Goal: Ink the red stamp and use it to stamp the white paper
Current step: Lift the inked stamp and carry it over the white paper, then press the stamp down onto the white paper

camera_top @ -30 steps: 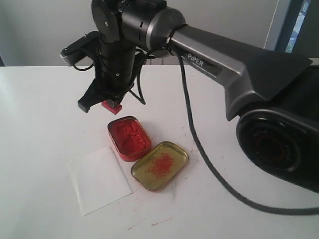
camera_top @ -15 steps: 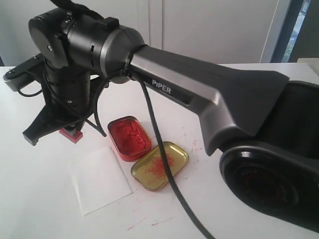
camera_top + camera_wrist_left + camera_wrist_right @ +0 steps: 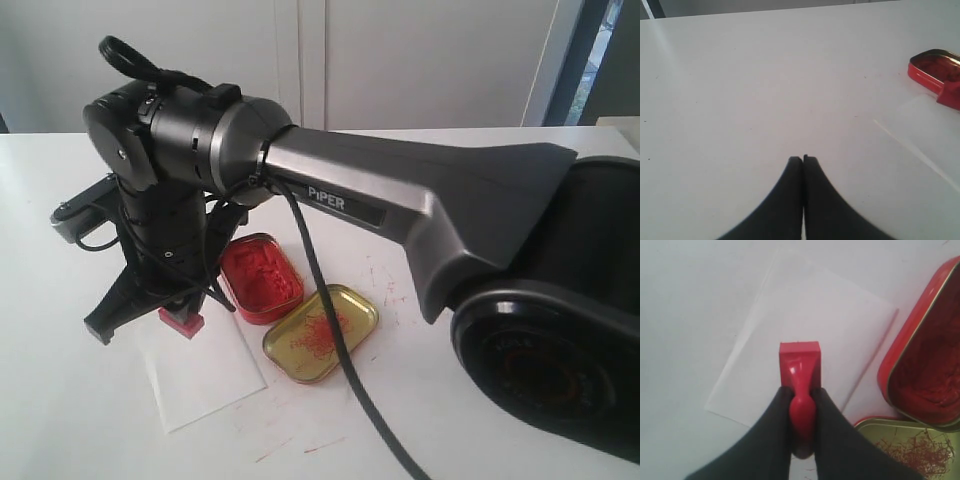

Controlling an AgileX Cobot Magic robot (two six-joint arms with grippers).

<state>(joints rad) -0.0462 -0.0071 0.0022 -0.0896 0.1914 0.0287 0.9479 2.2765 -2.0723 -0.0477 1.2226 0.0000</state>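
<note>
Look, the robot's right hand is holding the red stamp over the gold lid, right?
No, not over the gold lid. The right hand is holding the red stamp over the white paper. The right wrist view shows it.

- The table has a flat white top. 3 items lie directly on it, grouped near its middle.
- The white paper lies flat, turned at an angle to the table edges. It is the item furthest left in the exterior view.
- The red tin sits open side up just beside 1 corner of the paper, with a narrow strip of bare table between them. It holds crumbly red paste.
- The gold lid lies inner face up against the red tin, close to the edge of the paper. Red strands smear its inner face.
- Red streaks and fine specks mark the bare surface near the lid.
</note>
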